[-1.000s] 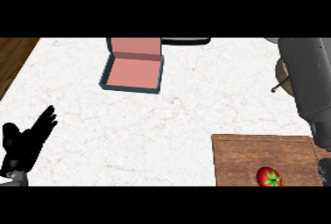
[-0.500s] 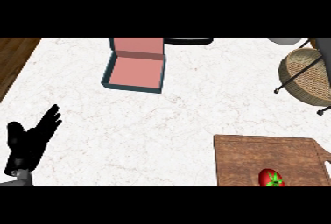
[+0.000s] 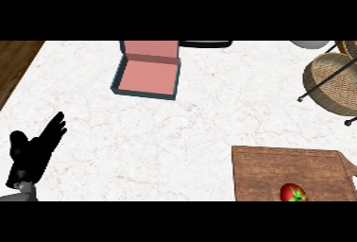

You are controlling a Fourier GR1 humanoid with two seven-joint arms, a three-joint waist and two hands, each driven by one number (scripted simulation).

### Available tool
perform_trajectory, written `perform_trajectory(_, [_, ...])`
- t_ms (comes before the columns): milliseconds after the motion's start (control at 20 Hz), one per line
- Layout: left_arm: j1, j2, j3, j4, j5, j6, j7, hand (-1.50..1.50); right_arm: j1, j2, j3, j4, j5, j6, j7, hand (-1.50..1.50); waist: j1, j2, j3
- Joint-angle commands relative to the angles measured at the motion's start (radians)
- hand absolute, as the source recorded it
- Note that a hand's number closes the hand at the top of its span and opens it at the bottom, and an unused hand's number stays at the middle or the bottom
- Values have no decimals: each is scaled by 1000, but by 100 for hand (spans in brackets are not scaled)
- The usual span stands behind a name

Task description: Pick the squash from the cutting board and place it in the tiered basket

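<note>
So the big grey forearm that had been blocking the right side was gone from view, and the wicker tiered basket (image 3: 333, 81) stood uncovered at the counter's (image 3: 195, 127) far right edge, well apart from the wooden cutting board (image 3: 293, 168) at the lower right. The open pink box (image 3: 148, 71) hadn't budged up top, and the left hand (image 3: 31, 152) just rested at the lower left, fingers straight and holding nothing. The small red squash (image 3: 293, 193) sat untouched on the board's near edge, right hand nowhere in sight, so I'd say the pick hadn't started.

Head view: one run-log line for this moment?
left hand: open, resting lower left | right hand: not in view | squash: on cutting board, untouched | tiered basket: upper right | step: pick not yet begun
</note>
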Motion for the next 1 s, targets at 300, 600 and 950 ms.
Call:
perform_trajectory(300, [21,-8,2,6,-6,1,-19,0,-60,-72,63,105,85,93,-129,150,-4,-6,2])
perform_trajectory(600, [17,-2,5,23,-4,-12,-33,0,-80,-102,41,172,76,170,-132,150,5,0,2])
perform_trajectory(950, [-5,15,9,12,2,-25,-10,0,-76,-96,-15,276,20,393,55,-150,11,5,2])
